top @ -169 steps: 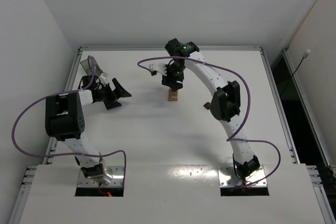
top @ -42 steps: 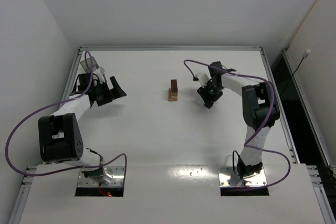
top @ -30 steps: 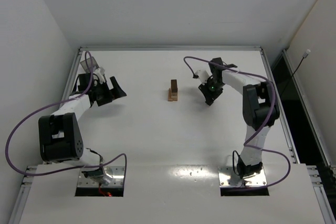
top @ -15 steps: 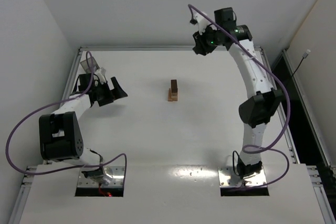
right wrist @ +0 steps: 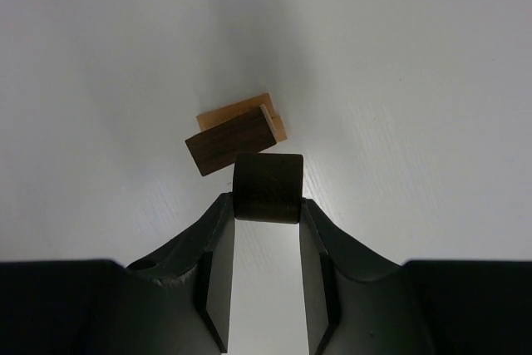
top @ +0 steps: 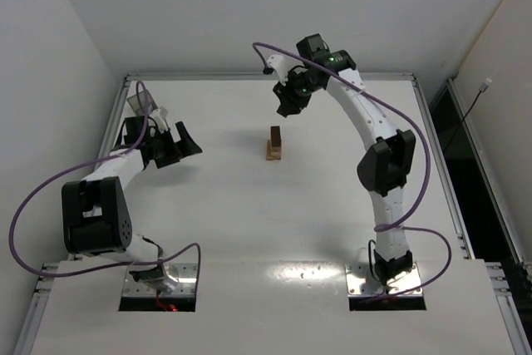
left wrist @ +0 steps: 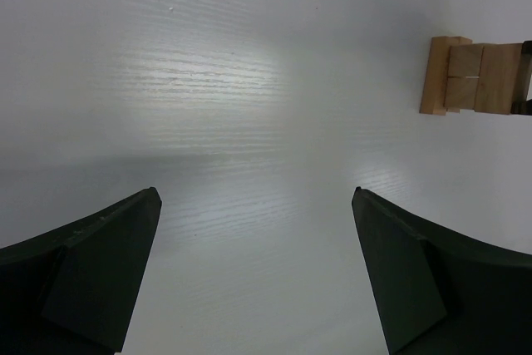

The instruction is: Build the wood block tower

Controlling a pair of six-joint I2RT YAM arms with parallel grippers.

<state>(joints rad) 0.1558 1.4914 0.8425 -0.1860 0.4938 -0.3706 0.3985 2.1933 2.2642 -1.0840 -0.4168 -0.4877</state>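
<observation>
The tower [top: 274, 143] stands mid-table: light tan blocks low, a dark brown brick on top. In the right wrist view it lies just beyond the fingertips, its dark brick [right wrist: 231, 141] over tan pieces [right wrist: 241, 111]. My right gripper [top: 288, 104] hangs high, above and just behind the tower, shut on a dark brown block [right wrist: 267, 188]. My left gripper [top: 189, 140] is open and empty at the left, low over the table. The left wrist view shows the tower's tan blocks [left wrist: 467, 76] far off at upper right.
A small dark translucent tray [top: 140, 101] stands at the far left corner behind the left arm. A raised rim [top: 270, 77] runs round the white table. Purple cables loop off both arms.
The right arm swung up from the table at the right and then left, now over the tower with the dark block. The left arm barely moved.
</observation>
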